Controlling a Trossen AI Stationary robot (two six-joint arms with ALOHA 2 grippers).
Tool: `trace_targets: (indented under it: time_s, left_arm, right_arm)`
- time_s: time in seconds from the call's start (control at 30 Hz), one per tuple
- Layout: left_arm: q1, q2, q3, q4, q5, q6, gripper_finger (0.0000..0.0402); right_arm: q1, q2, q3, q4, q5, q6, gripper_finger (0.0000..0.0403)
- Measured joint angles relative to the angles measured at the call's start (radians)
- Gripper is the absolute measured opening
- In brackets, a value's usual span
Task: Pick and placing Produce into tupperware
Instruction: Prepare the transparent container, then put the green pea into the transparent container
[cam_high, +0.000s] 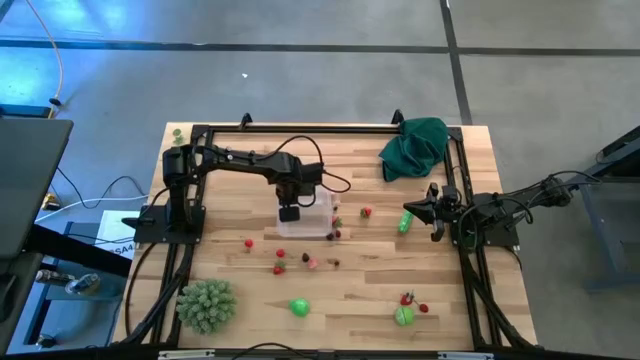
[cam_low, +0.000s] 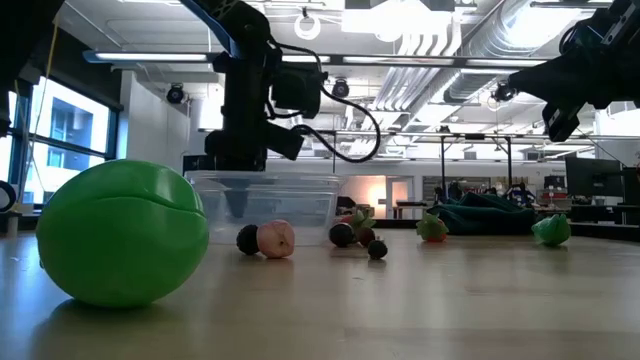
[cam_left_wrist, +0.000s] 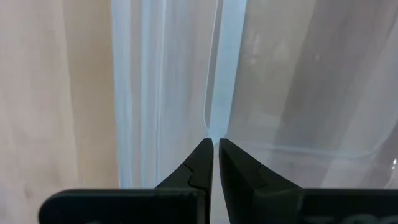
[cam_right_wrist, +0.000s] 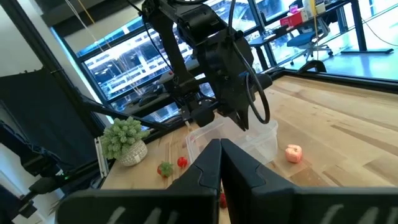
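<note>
My left gripper (cam_left_wrist: 213, 144) is shut on nothing near the rim of the small clear plastic tupperware (cam_high: 318, 215) at mid-table, holding no produce. My worry: lowering or swinging now could knock or tip the light container, scattering anything inside. Small red and dark toy produce (cam_high: 280, 269) lies on the wood just beside and nearer than the tub. Farther off, my right gripper (cam_high: 433, 211) waits closed and empty near the table's right edge.
</note>
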Motion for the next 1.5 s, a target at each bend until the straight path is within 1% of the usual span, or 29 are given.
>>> trace_targets:
  time_s: [0.17, 0.47, 0.8, 1.03, 1.17, 1.27, 1.4, 1.5]
  left_arm:
    - [0.0, 0.0, 0.0, -0.043, -0.007, 0.0, 0.0019]
    - [-0.001, -0.001, 0.0, -0.051, -0.015, 0.027, 0.0019]
    - [-0.038, -0.023, 0.0, -0.069, -0.019, 0.03, 0.0019]
    - [-0.062, -0.023, 0.015, -0.07, -0.049, 0.04, 0.0019]
    - [-0.1, -0.023, 0.079, -0.075, -0.058, 0.067, 0.0019]
    - [-0.135, -0.023, 0.163, -0.113, -0.071, 0.091, 0.0019]
    - [-0.19, -0.023, 0.318, -0.209, -0.145, 0.114, 0.0019]
    - [-0.236, -0.023, 0.453, -0.319, -0.222, 0.12, 0.0019]
  right_arm:
    - [0.0, 0.0, 0.0, 0.0, 0.0, 0.0, 0.0]
    - [0.0, 0.0, 0.0, 0.0, 0.0, 0.0, 0.0]
    - [0.0, 0.0, 0.0, 0.0, -0.001, 0.0, 0.0]
    - [0.0, 0.0, 0.0, 0.0, -0.01, 0.008, 0.0]
    - [0.0, 0.0, 0.0, 0.0, -0.01, 0.008, 0.0]
    - [0.0, 0.0, 0.0, 0.0, -0.01, 0.008, 0.0]
    - [0.0, 0.0, 0.0, 0.001, -0.01, 0.008, 0.0]
    - [0.0, 0.0, 0.0, 0.001, -0.01, 0.008, 0.0]
